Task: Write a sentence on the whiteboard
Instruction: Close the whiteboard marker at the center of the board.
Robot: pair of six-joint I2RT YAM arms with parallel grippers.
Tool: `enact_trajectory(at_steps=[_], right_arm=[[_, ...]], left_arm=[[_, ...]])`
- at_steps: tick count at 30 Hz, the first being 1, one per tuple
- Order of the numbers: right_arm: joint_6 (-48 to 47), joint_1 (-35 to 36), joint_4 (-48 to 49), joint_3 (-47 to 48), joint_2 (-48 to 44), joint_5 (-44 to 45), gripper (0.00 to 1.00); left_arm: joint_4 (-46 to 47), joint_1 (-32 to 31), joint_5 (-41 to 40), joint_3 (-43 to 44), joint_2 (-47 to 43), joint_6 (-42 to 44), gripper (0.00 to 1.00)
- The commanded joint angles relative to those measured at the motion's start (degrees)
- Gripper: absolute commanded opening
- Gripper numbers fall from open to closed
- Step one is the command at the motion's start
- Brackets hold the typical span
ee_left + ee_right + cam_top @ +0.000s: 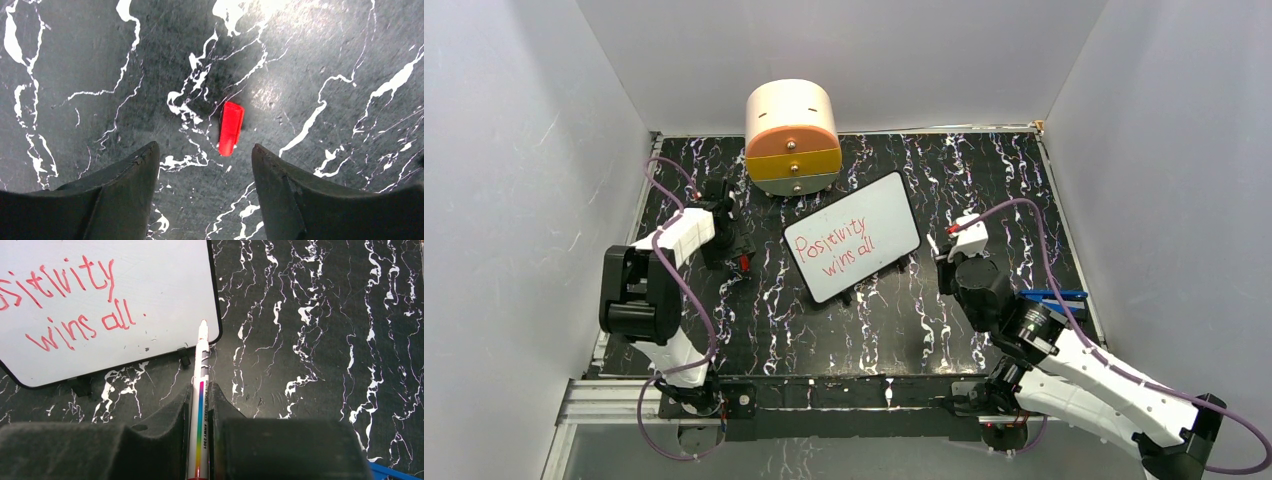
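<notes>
closing off-centre, the spread, empty left fingers (125,185) could flick away the small glossy red cap (231,127) lying loose mid-frame on the scratched, white-veined black desk (325,60). the right fingers (165,425) clench a slim white marker (201,365), its bare tip beside the flat, black-rimmed whiteboard (874,215) at centre frame, so any drift could smear the red sentence (844,250).

The table (75,65) top is dark with white veins, half glossy and finely scratched; the red cap (231,128) on it looks like smooth shiny plastic. The whiteboard (165,290) is smooth and glossy, the marker (201,390) has a smooth white plastic body, and the fingers (125,190) of the left gripper (205,150) look matt black and slightly grainy.
</notes>
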Motion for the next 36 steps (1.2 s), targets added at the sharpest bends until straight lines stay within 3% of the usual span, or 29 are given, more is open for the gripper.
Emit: enact_trajectory(at_steps=[1,11,15,30,36], right_arm=[[-0.01,-0.18,1.83,0.11,1.45,1.85,0.0],[-0.29,-0.21,2.3,-0.04,2.16,2.61,0.0],[-0.32,-0.16,2.27,-0.01,2.7,2.83,0.0],[-0.45,-0.17,2.43,-0.08,3.38,2.16,0.0],[-0.58,-0.16,2.62,-0.08,4.05,1.41,0.0]], left_arm=[[-1.15,0.35,0.31,3.4,1.11,-0.1,0.62],[-0.15,0.37,2.49,3.1,3.55,0.2,0.37],[-0.12,0.37,2.68,3.16,4.15,0.31,0.32],[-0.06,0.15,2.39,4.95,9.49,2.69,0.25],[-0.28,0.15,1.64,6.34,10.52,3.8,0.33]])
